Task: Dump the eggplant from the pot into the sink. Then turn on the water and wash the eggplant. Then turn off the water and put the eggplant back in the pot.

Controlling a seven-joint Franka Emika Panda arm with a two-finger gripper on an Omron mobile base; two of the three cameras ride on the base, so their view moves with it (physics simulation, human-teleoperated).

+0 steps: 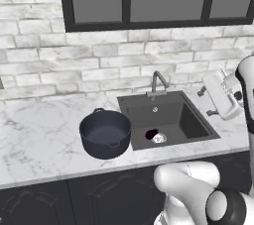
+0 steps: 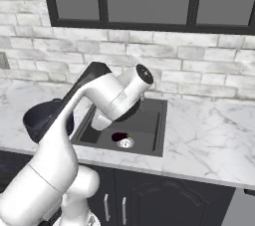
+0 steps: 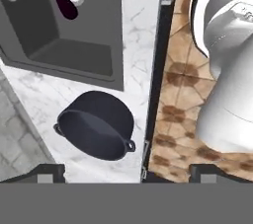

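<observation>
Your gripper (image 3: 126,171) spread wide, holding nothing, fingertips cropped low, eggplant (image 3: 64,5) by the sink (image 3: 44,50) drain, pot (image 3: 96,125) upright, apparently empty

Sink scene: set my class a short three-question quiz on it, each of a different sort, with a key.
1. True or false: the eggplant lies inside the pot.
2. What round silver part of the sink does the eggplant lie beside?
3. The pot stands: A) in the sink, B) upright on the counter beside the sink, C) tipped over on the floor.

Key: 1. False, it lies in the sink and the pot is empty. 2. The drain. 3. B.
</observation>
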